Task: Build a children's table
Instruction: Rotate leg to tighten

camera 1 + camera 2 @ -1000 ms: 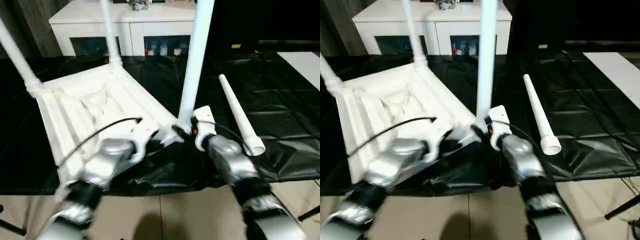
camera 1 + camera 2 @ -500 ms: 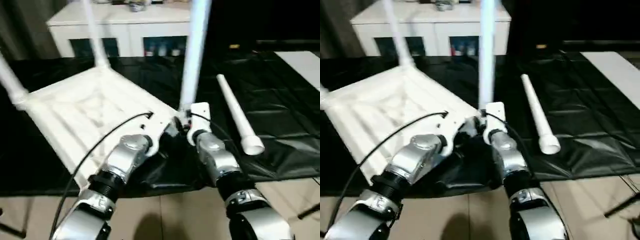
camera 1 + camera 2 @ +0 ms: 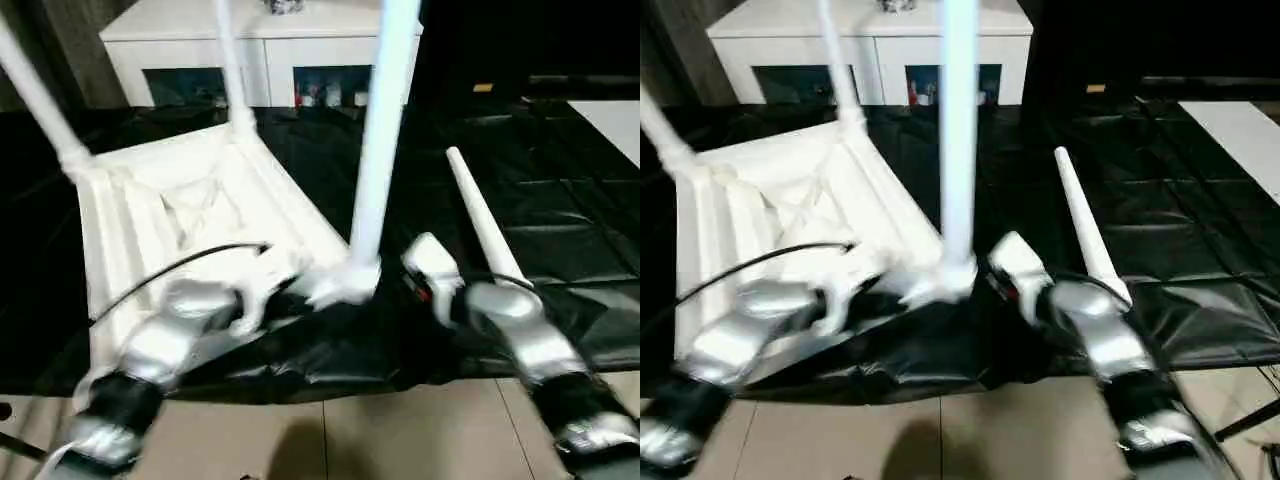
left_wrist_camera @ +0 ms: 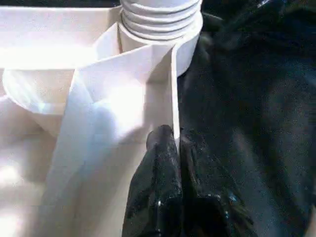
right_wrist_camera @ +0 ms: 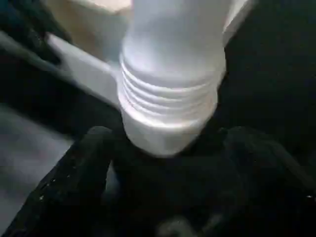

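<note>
Currently: worktop [image 3: 560, 200] is a large surface under wrinkled black sheeting; its near edge runs just under both forearms, tiled floor [image 3: 400, 440] below that; a white cabinet [image 3: 260, 45] with glass doors stands beyond the far edge; a white panel [image 3: 610, 115] lies on the sheeting far off to the right of the right tool.

Table top [image 3: 190, 215] lies upside down, ribbed side up, ahead and left of the left tool [image 4: 176, 143]; its near right corner sits just between the two tools.

Legs, count four: three stand upright in corner sockets — far left leg [image 3: 40, 100], far right leg [image 3: 232, 70], near right leg [image 3: 378, 150]; one loose leg [image 3: 480, 215] lies flat on the sheeting just beyond the right tool [image 3: 425, 262], wide end toward the near edge.

Left tool: fingers pressed together on a thin upright rib [image 4: 174, 89] at the near right corner, right beside the threaded socket [image 4: 160, 19].

Right tool: fingers [image 5: 84, 163] spread wide, one on each side of the near right leg's ribbed base, not clamping it.

Open room: bare sheeting to the right of the loose leg and beyond the table top.
</note>
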You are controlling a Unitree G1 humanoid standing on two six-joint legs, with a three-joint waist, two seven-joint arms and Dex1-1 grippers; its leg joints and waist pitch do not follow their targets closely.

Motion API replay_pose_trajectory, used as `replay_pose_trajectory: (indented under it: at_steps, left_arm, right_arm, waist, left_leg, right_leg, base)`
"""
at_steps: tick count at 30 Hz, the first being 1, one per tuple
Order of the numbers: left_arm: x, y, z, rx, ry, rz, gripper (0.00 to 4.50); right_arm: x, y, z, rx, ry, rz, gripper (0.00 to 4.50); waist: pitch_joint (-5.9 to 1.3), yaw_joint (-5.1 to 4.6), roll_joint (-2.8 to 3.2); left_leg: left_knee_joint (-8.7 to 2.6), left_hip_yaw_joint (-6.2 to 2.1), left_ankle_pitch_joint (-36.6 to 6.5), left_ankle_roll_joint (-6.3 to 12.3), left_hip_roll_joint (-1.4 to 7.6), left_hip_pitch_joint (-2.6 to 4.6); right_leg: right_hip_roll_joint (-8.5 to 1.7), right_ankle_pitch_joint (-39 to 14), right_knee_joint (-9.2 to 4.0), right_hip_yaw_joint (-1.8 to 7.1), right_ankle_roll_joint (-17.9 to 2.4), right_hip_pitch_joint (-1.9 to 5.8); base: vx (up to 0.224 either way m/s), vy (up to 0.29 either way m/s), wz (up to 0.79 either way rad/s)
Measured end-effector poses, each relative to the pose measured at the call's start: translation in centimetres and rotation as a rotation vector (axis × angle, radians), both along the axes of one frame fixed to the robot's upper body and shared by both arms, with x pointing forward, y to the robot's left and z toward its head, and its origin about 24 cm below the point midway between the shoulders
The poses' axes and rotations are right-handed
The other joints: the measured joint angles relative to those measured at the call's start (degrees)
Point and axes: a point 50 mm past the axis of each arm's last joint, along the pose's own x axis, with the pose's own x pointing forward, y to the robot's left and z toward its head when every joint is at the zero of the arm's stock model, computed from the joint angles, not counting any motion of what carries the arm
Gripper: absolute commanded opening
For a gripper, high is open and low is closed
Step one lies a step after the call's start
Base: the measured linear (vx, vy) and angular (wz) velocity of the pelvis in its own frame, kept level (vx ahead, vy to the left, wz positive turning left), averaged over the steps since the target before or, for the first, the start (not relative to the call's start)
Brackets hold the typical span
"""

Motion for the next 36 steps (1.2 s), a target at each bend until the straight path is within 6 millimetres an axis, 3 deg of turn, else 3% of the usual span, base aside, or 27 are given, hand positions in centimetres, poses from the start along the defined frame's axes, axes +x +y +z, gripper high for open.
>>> replay_pose_trajectory:
  at_steps: [6,12,23,26,31,36]
  left_arm:
    - [-0.7,-0.3,0.0,-0.002,0.034,-0.086,0.0]
    - [-0.9,-0.2,0.0,-0.001,0.04,-0.099,0.0]
    - [-1.0,-0.1,0.0,-0.004,0.046,-0.111,0.0]
    - [-1.0,-0.1,0.0,-0.003,0.046,-0.11,0.0]
    - [-1.0,0.0,0.0,-0.003,0.047,-0.104,0.0]
    - [0.3,-0.9,-0.2,0.003,-0.007,0.03,0.0]
  right_arm:
    - [-0.2,1.1,0.8,0.047,0.002,0.099,3.9]
    - [-0.5,1.5,1.3,0.061,0.008,0.164,3.9]
    - [-0.5,1.5,1.0,0.061,0.017,0.163,2.84]
    - [-0.5,1.5,1.0,0.062,0.018,0.163,2.77]
    - [-0.4,2.0,0.7,0.088,0.011,0.135,2.72]
    - [1.0,3.4,-0.3,0.165,-0.034,-0.162,2.71]
  waist:
    - [0.05,1.0,-0.07]
    - [0.09,1.32,-0.13]
    - [0.12,1.65,-0.18]
    - [0.11,1.64,-0.18]
    - [0.11,1.5,-0.19]
    - [0.12,-0.16,-0.22]
  left_leg:
    - [0.08,0.18,0.0,0.01,0.05,-0.04]
    - [0.08,0.18,0.0,0.0,0.1,0.0]
    - [0.11,0.19,0.0,0.0,0.1,-0.02]
    - [0.12,0.19,0.0,0.0,0.1,-0.02]
    - [0.13,0.19,0.0,0.0,0.11,0.0]
    - [0.22,0.18,0.0,-0.02,0.12,0.07]
  right_leg:
    - [-0.04,0.0,0.1,0.1,0.0,0.07]
    - [-0.04,0.0,0.23,0.07,0.0,0.07]
    - [-0.04,0.0,0.21,0.07,0.0,0.06]
    - [-0.04,0.0,0.21,0.07,0.0,0.06]
    - [-0.03,0.0,0.25,0.07,0.0,0.06]
    - [-0.02,0.2,0.29,0.1,-0.2,0.08]
  base:
    - [0.0,0.0,0.0]
    - [0.0,0.0,0.0]
    - [0.0,0.0,0.0]
    - [0.0,0.0,0.0]
    - [0.0,0.0,0.0]
    - [0.0,0.0,0.0]
